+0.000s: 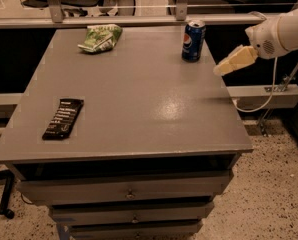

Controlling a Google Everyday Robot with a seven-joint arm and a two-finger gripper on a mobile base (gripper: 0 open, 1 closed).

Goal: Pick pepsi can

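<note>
The pepsi can (193,40) stands upright near the far right corner of the grey table (134,99). It is dark blue with a round red-white-blue logo and a silver top. My gripper (224,68) comes in from the right on a white arm, just past the table's right edge. Its cream-coloured tip is to the right of the can and a little nearer the front, apart from it and holding nothing.
A green-and-white snack bag (101,37) lies at the far left of the table. A flat black bar wrapper (63,118) lies near the front left. Drawers are under the tabletop. A rail runs along the far edge. A cable hangs at the right.
</note>
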